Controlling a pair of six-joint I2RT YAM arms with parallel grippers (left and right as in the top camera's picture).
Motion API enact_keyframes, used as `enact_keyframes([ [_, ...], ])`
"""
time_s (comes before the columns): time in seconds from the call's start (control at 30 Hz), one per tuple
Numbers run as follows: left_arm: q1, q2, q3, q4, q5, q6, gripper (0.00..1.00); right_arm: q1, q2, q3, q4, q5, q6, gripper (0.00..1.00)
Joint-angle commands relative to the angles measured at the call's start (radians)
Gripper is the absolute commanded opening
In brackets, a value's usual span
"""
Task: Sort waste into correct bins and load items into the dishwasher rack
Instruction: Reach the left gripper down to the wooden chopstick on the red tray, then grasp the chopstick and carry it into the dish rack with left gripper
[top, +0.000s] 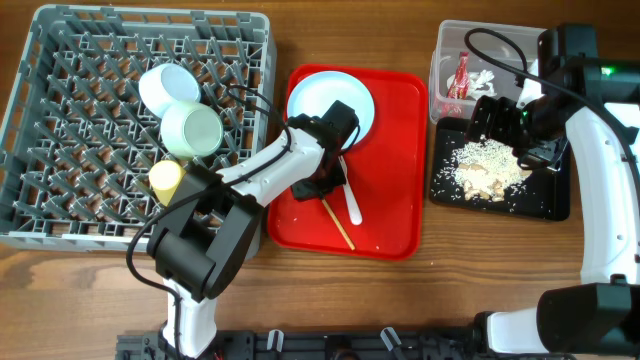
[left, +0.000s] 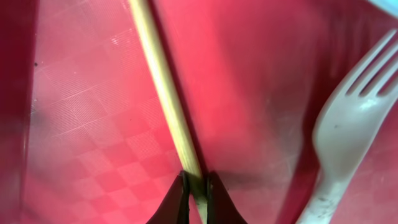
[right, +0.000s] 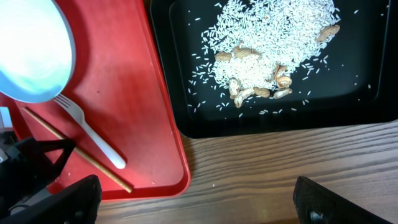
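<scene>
A thin wooden chopstick (left: 165, 93) lies on the red serving tray (top: 400, 230), and my left gripper (left: 198, 193) is shut on its middle. Beside it lies the white fork (left: 348, 130). From overhead, the left gripper (top: 322, 190) sits just below the pale blue plate (top: 330, 100), with the chopstick (top: 338, 225) and fork (top: 350, 200) reaching toward the tray's front. My right gripper (top: 510, 125) hovers open over the black tray (top: 540, 200), which holds beige food scraps (top: 485, 165). In the right wrist view its jaws stand wide apart with nothing between them.
The grey rack (top: 60, 100) at the left holds a white cup (top: 168, 88), a green bowl (top: 192, 131) and a yellow cup (top: 165, 178). The clear tub (top: 445, 60) at the back right holds a red wrapper (top: 460, 75) and a white napkin (top: 485, 78).
</scene>
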Motion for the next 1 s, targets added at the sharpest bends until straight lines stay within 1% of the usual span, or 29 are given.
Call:
enact_keyframes([
  [0.0,-0.006,0.019,-0.022,0.006,0.005,0.010,0.04,0.000,-0.011,0.017,-0.002,0.010,0.002,1.00],
  [0.33,-0.002,0.014,-0.011,0.009,0.004,0.014,0.04,0.000,-0.011,0.017,-0.002,0.011,0.001,1.00],
  [0.5,-0.002,-0.021,0.014,0.008,-0.002,0.018,0.04,0.000,-0.011,0.017,-0.002,0.011,0.001,1.00],
  [0.67,-0.001,-0.095,0.037,0.005,-0.026,0.021,0.04,0.000,-0.011,0.017,-0.002,0.011,0.000,1.00],
  [0.87,0.021,-0.237,0.040,0.004,-0.039,0.023,0.04,0.000,-0.011,0.017,-0.002,0.011,0.001,0.99],
  [0.97,0.048,-0.316,0.040,0.005,-0.064,0.114,0.04,0.000,-0.011,0.017,-0.002,0.011,0.000,1.00],
])
